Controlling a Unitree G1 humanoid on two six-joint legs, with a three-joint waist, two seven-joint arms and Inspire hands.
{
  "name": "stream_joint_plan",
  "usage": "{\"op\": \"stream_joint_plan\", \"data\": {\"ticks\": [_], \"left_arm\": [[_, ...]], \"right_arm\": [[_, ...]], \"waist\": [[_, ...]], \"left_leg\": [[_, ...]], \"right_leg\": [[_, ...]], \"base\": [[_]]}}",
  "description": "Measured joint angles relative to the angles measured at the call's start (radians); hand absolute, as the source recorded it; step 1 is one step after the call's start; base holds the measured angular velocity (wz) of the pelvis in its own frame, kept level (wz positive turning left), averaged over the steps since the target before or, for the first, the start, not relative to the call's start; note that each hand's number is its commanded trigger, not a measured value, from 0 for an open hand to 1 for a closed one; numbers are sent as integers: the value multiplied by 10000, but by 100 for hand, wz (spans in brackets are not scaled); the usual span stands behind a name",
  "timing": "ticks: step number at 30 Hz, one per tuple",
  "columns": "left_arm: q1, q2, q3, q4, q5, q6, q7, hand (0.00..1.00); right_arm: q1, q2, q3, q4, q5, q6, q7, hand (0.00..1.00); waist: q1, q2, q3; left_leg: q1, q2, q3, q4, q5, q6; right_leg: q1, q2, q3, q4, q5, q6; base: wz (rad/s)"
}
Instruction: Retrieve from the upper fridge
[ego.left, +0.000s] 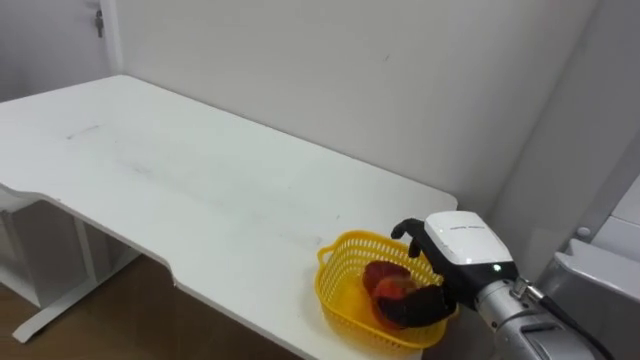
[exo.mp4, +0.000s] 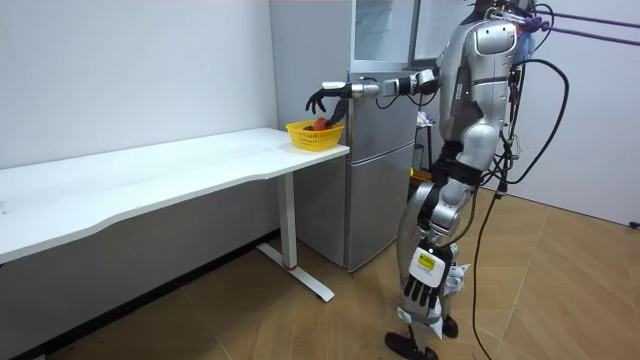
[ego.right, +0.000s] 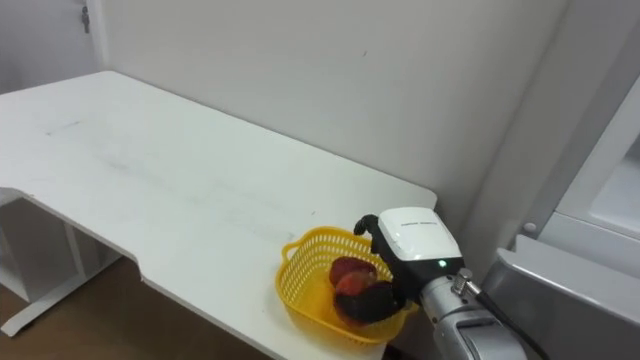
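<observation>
A yellow plastic basket (ego.left: 345, 290) stands at the right end of the white table (ego.left: 200, 190), next to the fridge (exo.mp4: 380, 170). Red fruits (ego.left: 385, 278) lie inside it. My right hand (ego.left: 455, 245) reaches in from the lower right and hovers over the basket's right side. Its dark fingers (ego.left: 405, 230) and thumb are spread wide apart around the fruit without closing on it. In the room view I stand upright in front of the fridge with my right arm stretched out over the table end. My left hand (exo.mp4: 420, 285) hangs open beside my leg.
The upper fridge compartment (exo.mp4: 385, 30) stands open above the closed silver lower door. A white wall runs behind the table. The basket sits close to the table's front right corner (ego.left: 430, 345). The table's long surface stretches away to the left.
</observation>
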Motion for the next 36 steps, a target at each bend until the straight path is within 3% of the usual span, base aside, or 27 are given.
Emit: {"op": "stream_joint_plan", "data": {"ticks": [6,23,32,36], "left_arm": [[-13,-1,2,-2,3,-1,15,0],[-21,-9,7,-154,4,19,165,0],[10,-16,-20,-154,-76,146,267,0],[151,-28,-75,-195,-72,137,532,0]], "right_arm": [[0,18,-1,-2,0,0,0,0],[0,203,-2,-3,1,13,0,0],[-3,324,-91,-532,339,-19,-7,0],[-4,325,-170,-1363,498,-97,-169,0]], "waist": [[1,36,25],[1,28,-2],[-124,157,-59],[-286,315,-90]], "left_leg": [[-5,-3,3,-5,0,0],[-70,-4,2,68,-4,3],[-62,-1,-15,122,-8,11],[37,-6,29,119,-9,26]], "right_leg": [[-7,4,3,-3,0,0],[-26,13,-17,4,0,-1],[-38,-77,20,128,1,-2],[-29,-69,106,170,1,-1]], "base": [[0],[0],[0],[-3]]}}
